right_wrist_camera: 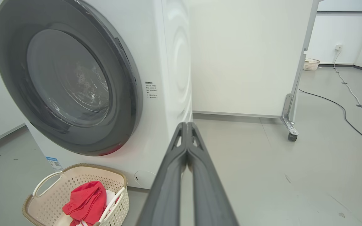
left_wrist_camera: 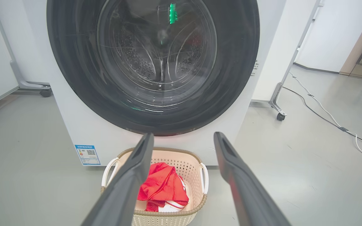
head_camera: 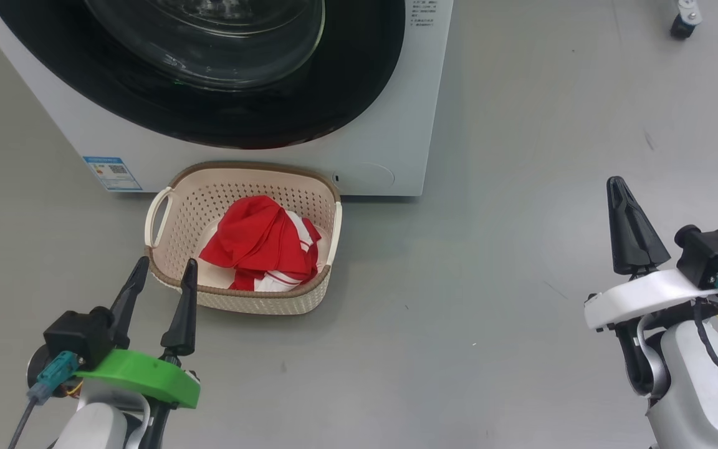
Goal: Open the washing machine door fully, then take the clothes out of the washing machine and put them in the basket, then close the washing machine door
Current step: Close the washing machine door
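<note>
The washing machine (head_camera: 396, 112) (left_wrist_camera: 74, 131) (right_wrist_camera: 168, 78) stands ahead, its door (head_camera: 209, 93) (left_wrist_camera: 152, 62) (right_wrist_camera: 68, 81) shut flat against the front. Red clothes (head_camera: 262, 243) (left_wrist_camera: 162, 188) (right_wrist_camera: 85, 201) with white stripes lie in the cream basket (head_camera: 234, 187) (left_wrist_camera: 187, 163) (right_wrist_camera: 112, 188) on the floor below the door. My left gripper (head_camera: 166, 271) (left_wrist_camera: 183, 138) is open and empty, its tips at the basket's near left rim. My right gripper (head_camera: 617, 184) (right_wrist_camera: 185, 125) is shut on nothing, well to the right of the basket over bare floor.
A blue sticker (head_camera: 113, 173) (left_wrist_camera: 87, 154) marks the machine's lower left corner. White panels on castors (left_wrist_camera: 280, 116) (right_wrist_camera: 292, 136) stand right of the machine, with cables (left_wrist_camera: 325, 116) (right_wrist_camera: 344, 110) trailing over the grey floor. A second small basket (right_wrist_camera: 311, 65) sits far back.
</note>
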